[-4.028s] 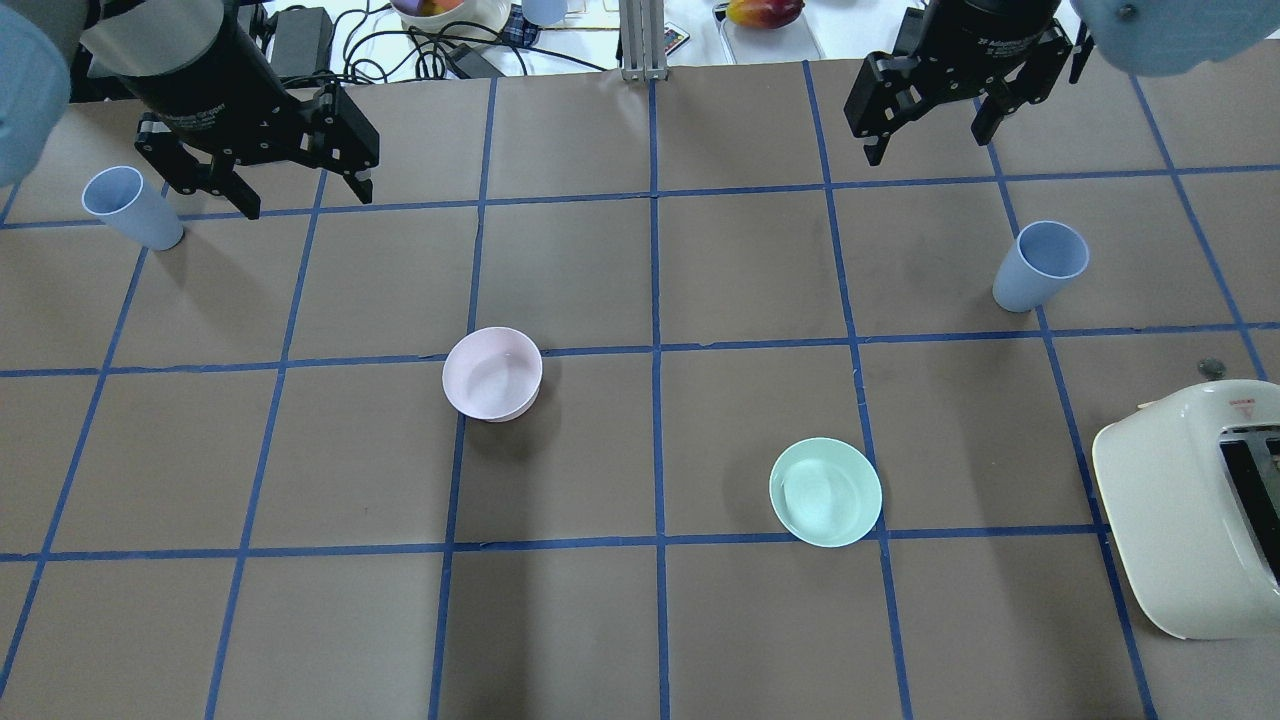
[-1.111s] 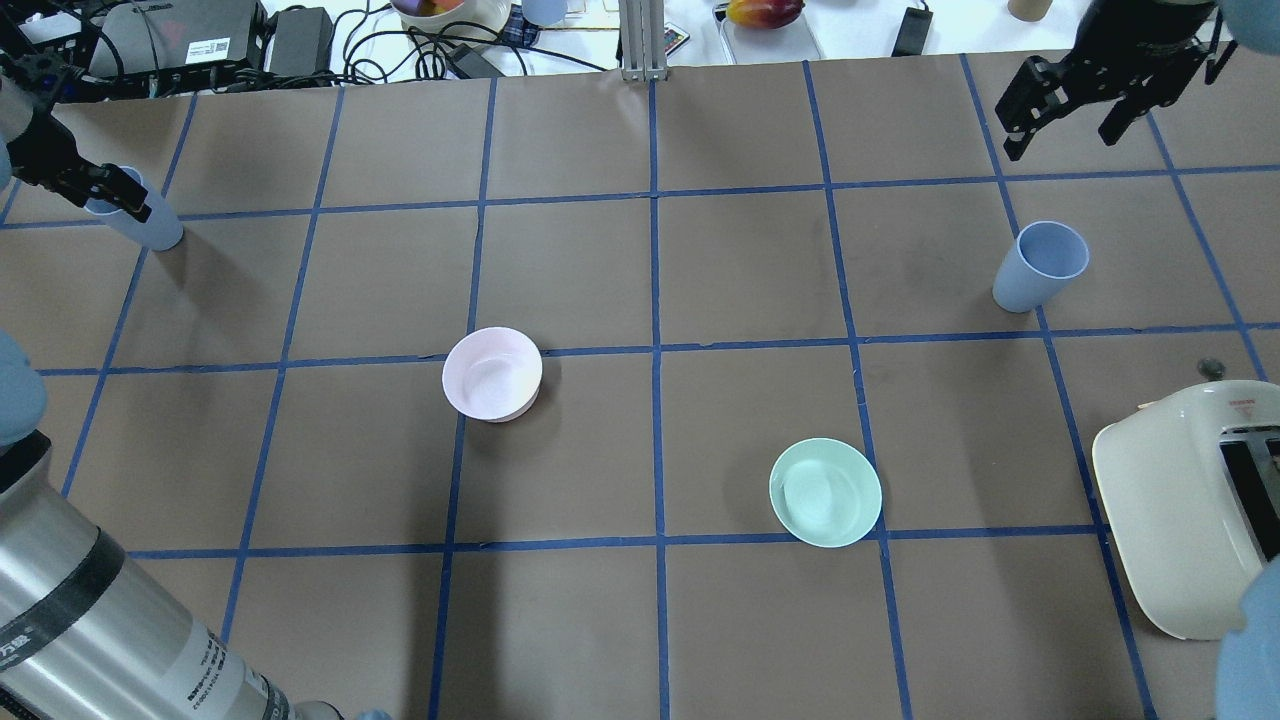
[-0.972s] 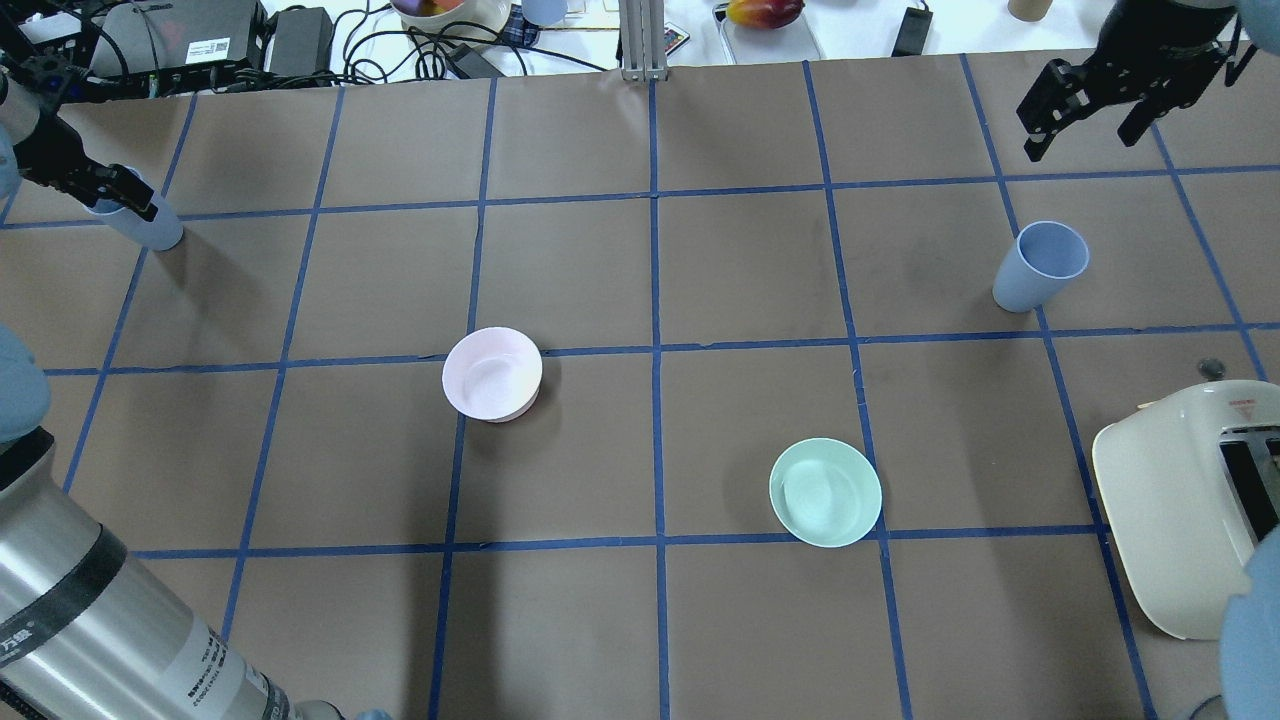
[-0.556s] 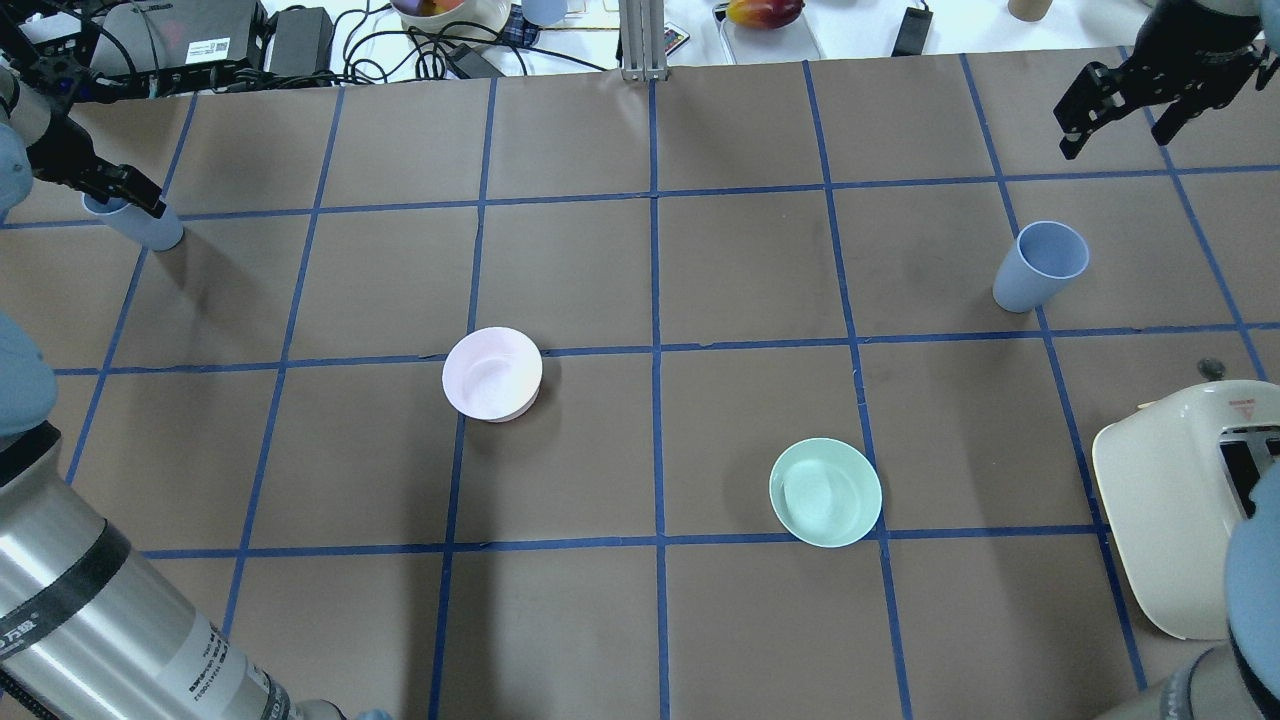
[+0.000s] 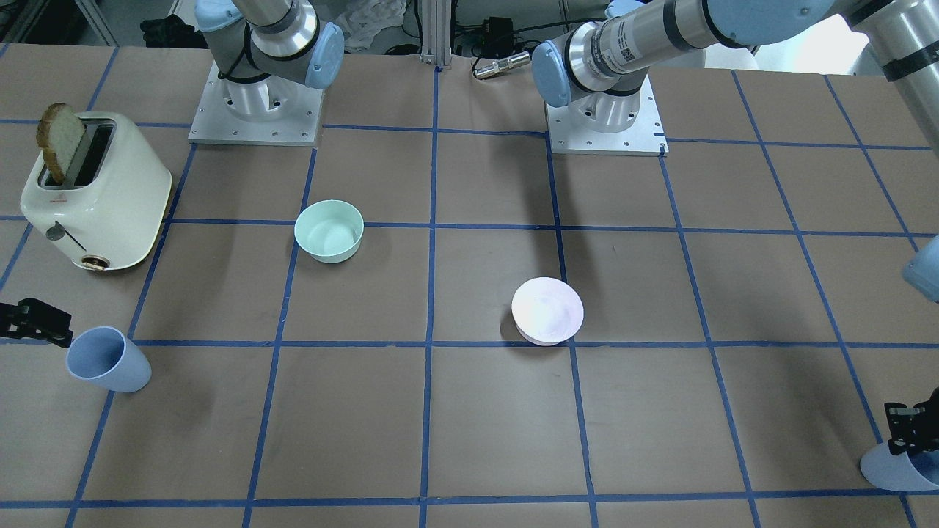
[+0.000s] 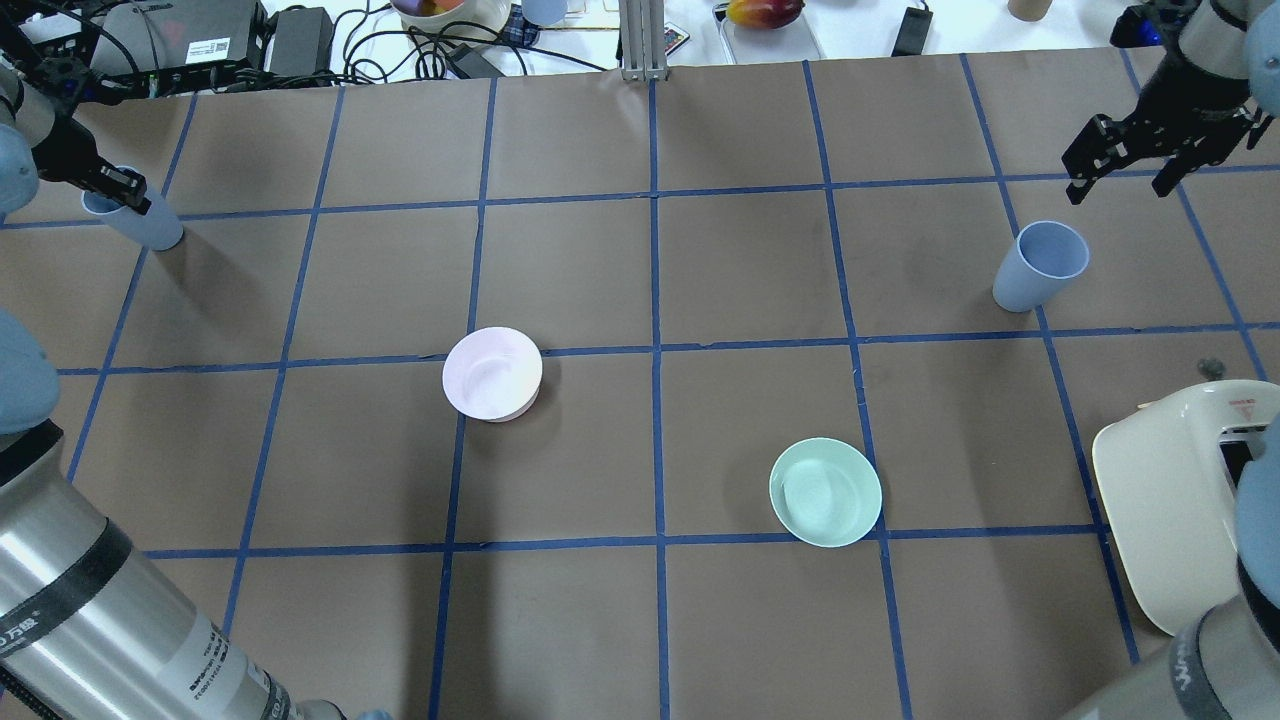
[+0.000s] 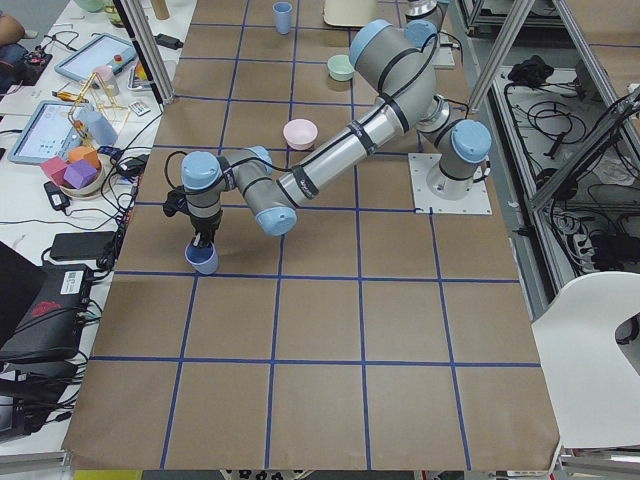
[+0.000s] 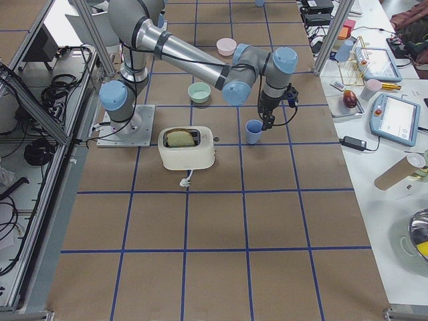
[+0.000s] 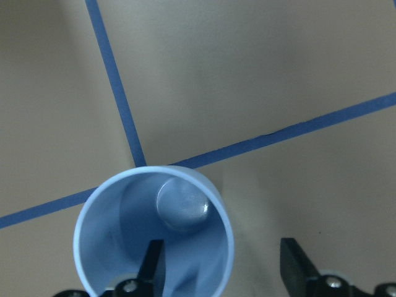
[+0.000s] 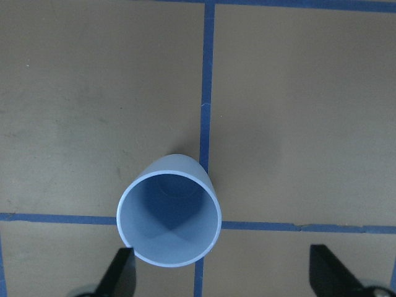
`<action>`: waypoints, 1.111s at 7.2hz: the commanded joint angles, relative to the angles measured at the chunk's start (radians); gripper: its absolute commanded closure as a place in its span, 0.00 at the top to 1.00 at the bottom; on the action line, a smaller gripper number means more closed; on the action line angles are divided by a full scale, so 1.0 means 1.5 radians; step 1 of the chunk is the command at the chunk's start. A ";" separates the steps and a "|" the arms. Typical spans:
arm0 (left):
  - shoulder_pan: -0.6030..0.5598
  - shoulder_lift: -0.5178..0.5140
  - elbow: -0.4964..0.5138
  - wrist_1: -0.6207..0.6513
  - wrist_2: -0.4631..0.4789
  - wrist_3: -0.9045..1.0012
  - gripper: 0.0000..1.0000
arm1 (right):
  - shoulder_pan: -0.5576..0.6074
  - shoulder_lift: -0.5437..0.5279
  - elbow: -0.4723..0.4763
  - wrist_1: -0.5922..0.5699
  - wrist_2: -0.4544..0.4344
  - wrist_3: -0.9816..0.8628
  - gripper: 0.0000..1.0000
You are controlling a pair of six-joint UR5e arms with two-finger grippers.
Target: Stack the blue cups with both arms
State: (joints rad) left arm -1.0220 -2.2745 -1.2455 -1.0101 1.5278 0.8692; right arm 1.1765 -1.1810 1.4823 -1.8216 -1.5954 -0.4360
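Note:
Two blue cups stand upright on the brown table. The left cup (image 6: 140,218) is at the far left, and my left gripper (image 6: 112,186) is closing right over it. In the left wrist view one finger (image 9: 152,267) is inside the cup (image 9: 124,235) and the other (image 9: 294,266) is outside its wall. The right cup (image 6: 1040,265) is at the far right. My right gripper (image 6: 1125,175) is open and empty, just beyond and above it. In the right wrist view the cup (image 10: 169,219) sits near the left finger (image 10: 119,272).
A pale pink bowl (image 6: 492,373) and a mint-green bowl (image 6: 825,492) sit mid-table. A cream toaster (image 6: 1170,510) with a slice of bread (image 5: 59,141) stands at the near right edge. Cables and boxes (image 6: 190,35) lie past the far edge.
The left gripper has moved a long way across and come down to the left cup's rim. The right gripper has moved right and down the view, toward the right cup.

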 commanded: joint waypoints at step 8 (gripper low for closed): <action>-0.369 0.106 -0.004 -0.127 0.005 -0.551 0.00 | -0.028 0.049 0.072 -0.085 0.027 0.001 0.50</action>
State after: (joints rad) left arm -1.4721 -2.1050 -1.2499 -1.2007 1.5384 0.2050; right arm 1.1358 -1.1141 1.5906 -1.9456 -1.5685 -0.4333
